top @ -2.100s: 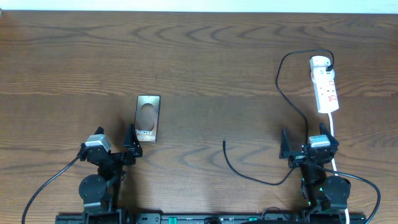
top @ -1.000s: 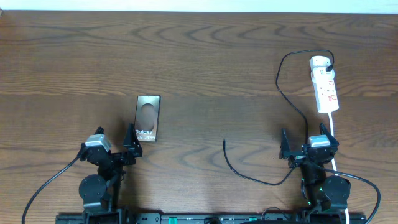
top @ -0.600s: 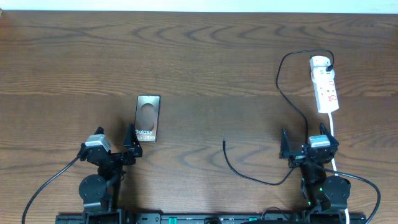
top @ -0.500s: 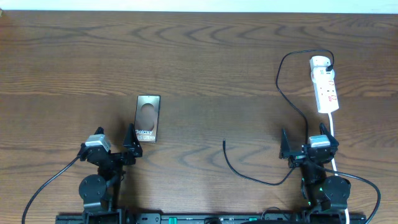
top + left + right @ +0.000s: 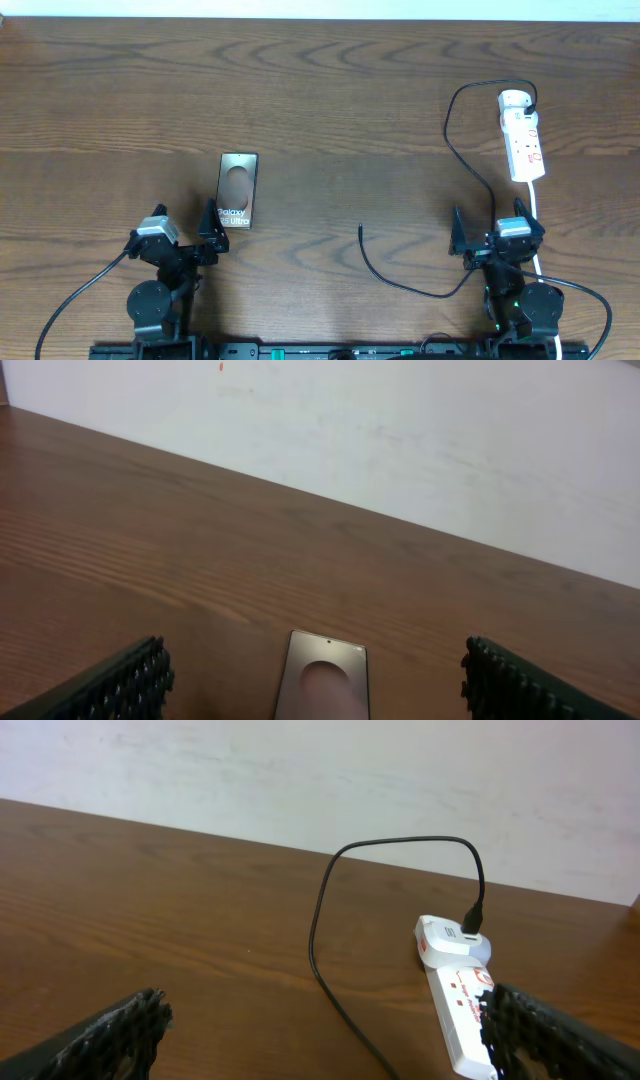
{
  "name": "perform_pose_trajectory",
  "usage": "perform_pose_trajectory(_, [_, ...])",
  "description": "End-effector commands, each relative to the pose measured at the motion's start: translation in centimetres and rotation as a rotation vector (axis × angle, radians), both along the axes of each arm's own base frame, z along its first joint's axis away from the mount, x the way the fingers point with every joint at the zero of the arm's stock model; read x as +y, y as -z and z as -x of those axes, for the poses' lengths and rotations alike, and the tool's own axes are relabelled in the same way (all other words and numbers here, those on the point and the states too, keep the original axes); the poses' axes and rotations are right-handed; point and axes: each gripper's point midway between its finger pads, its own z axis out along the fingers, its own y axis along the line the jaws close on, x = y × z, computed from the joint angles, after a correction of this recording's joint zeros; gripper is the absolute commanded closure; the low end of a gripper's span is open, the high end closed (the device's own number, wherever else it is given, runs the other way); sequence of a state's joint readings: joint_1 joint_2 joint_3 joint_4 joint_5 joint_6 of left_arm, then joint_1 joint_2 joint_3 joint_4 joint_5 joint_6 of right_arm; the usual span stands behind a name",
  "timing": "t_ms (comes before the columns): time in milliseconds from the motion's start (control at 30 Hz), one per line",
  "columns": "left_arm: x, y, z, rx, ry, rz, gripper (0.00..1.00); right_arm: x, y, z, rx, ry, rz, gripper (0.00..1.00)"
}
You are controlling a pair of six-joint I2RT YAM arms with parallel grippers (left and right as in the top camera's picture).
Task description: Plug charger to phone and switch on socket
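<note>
my left gripper (image 5: 184,228) sits low on the left, its fingers wide apart with nothing between them. the phone (image 5: 238,190) lies flat on the wooden table (image 5: 330,90), just in front of that gripper. in the middle, the charger (image 5: 400,285) has its loose tip lying on the wood, well apart from the phone. my right gripper (image 5: 489,230) is wide apart and empty too. the cable runs past it and up to the white adapter (image 5: 515,100) on the socket (image 5: 525,145) at the far right.

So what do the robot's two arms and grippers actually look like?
Both arms are black, with round joint housings and a small grey block near each wrist. The left gripper and right gripper have black fingers with ribbed pads. Black cables trail from each wrist.
</note>
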State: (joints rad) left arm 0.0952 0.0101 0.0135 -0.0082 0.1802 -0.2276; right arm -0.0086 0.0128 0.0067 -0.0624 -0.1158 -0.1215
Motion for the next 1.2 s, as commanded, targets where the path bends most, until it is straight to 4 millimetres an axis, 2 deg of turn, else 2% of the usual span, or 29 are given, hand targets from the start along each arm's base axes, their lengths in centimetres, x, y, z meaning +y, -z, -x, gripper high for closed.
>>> perform_pose_trajectory(0, [-0.4, 1.5, 0.1, 0.049, 0.021, -0.007, 0.07, 0.1, 0.1, 0.0, 0.004, -0.004, 0.007, 0.01])
perform_pose_trajectory(333, [-0.5, 1.2, 0.2, 0.045, 0.026, -0.006, 0.07, 0.1, 0.1, 0.0, 0.004, -0.004, 0.007, 0.01])
perform_pose_trajectory(600, [-0.9, -1.8, 0.4, -0.009, 0.051, -0.009, 0.08, 0.1, 0.1, 0.0, 0.004, -0.004, 0.007, 0.01])
perform_pose_trajectory(767, [-0.9, -3.8, 0.1, 0.033, 0.051, -0.005, 0.07, 0.1, 0.1, 0.0, 0.004, -0.004, 0.007, 0.01])
perform_pose_trajectory(967, [-1.3, -6.3, -2.4, 0.184, 0.095, -0.02, 0.08, 0.1, 0.1, 0.0, 0.004, -0.004, 0.007, 0.01])
perform_pose_trajectory(1167, [-1.5, -7.5, -6.5, 0.436, 0.154, -0.028, 0.08, 0.1, 0.1, 0.0, 0.004, -0.004, 0.007, 0.01])
